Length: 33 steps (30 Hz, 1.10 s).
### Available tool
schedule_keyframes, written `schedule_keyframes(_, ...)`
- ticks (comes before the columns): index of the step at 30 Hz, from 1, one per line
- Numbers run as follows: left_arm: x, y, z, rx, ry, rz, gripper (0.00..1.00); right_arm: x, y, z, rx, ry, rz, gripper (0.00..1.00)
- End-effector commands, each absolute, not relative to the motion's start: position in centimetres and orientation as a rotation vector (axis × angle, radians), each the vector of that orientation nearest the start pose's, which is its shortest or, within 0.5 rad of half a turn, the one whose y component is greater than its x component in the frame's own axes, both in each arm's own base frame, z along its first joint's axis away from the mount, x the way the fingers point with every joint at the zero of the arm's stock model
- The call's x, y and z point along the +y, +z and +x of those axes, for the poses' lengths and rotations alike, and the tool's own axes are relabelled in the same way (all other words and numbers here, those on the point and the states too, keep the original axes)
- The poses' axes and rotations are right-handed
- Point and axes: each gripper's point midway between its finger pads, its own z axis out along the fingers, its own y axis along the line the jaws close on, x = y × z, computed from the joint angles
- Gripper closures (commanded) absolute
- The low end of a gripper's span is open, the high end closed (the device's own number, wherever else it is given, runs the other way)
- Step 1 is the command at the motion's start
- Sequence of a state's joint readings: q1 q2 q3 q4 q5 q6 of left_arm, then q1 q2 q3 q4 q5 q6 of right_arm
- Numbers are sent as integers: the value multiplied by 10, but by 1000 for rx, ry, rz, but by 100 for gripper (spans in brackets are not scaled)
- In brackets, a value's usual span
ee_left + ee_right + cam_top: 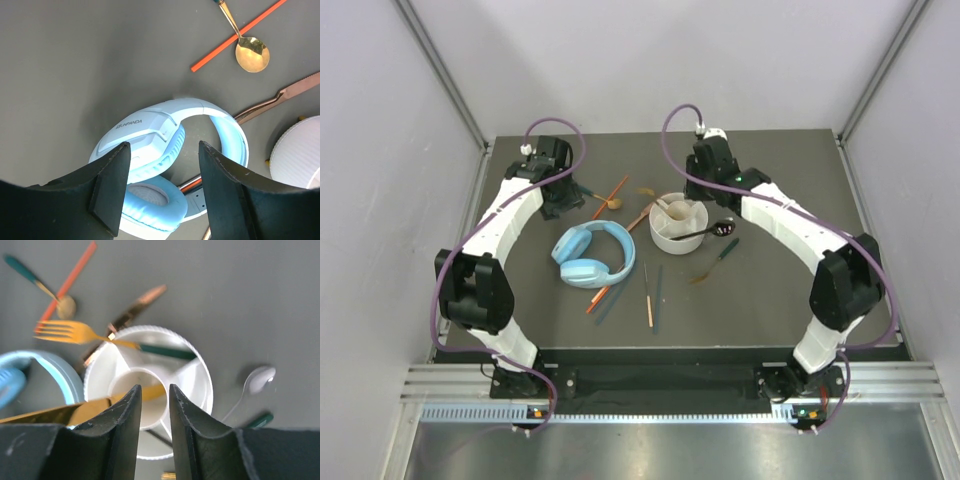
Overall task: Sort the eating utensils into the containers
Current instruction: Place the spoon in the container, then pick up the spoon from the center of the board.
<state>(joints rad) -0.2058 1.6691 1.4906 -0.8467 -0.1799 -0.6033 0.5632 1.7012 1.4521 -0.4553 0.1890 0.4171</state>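
Gold utensil [75, 412] at right claw [155, 388] fingertips, narrow gap, left claw [164, 147] partly open

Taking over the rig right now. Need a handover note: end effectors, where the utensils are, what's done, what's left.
Left end effector: open, empty, above the headphones.
Right end effector: closing on a gold utensil, over the white holder.
Done: fork and black spoon lie across the holder's rim, ends sticking out.
Left on the table: orange chopstick and gold spoon behind the headphones, rose-gold utensil beside the holder, front chopsticks, teal-handled utensil right of the holder.
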Motion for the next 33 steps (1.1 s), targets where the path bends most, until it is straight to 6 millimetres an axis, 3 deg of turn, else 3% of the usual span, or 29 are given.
schedule_keyframes(1, -77, 175, 398, 2457, -106, -559, 38, 241, 223, 439, 2177, 322, -79, 70)
schedule_keyframes(4, -77, 179, 399, 2449, -110, -556, 38, 217, 239, 456, 2168, 309, 19, 70)
schedule_keyframes(7, -76, 182, 399, 2442, -109, -557, 38, 189, 239, 454, 2218, 370, 158, 69)
schedule_keyframes(8, -76, 183, 400, 2438, -111, -556, 38, 162, 236, 456, 2229, 353, 234, 69)
schedule_keyframes(10, -76, 183, 399, 2437, -110, -557, 38, 127, 226, 446, 2259, 328, 323, 69)
schedule_keyframes(13, -76, 181, 398, 2438, -109, -559, 38, 94, 206, 427, 2333, 227, 366, 59)
schedule_keyframes(15, -77, 180, 398, 2442, -116, -557, 38, 91, 190, 418, 2412, 211, 361, 57)
schedule_keyframes(19, -79, 178, 399, 2447, -129, -557, 38, 116, 150, 397, 2599, 221, 239, 57)
schedule_keyframes(23, -78, 179, 400, 2443, -121, -553, 38, 140, 131, 390, 2650, 242, 173, 57)
schedule_keyframes(24, -78, 179, 400, 2444, -119, -554, 38, 148, 117, 383, 2699, 266, 167, 58)
schedule_keyframes(27, -77, 176, 399, 2449, -113, -553, 38, 151, 92, 370, 2771, 264, 183, 59)
schedule_keyframes(33, -77, 171, 398, 2462, -102, -555, 38, 149, 66, 365, 2813, 223, 218, 61)
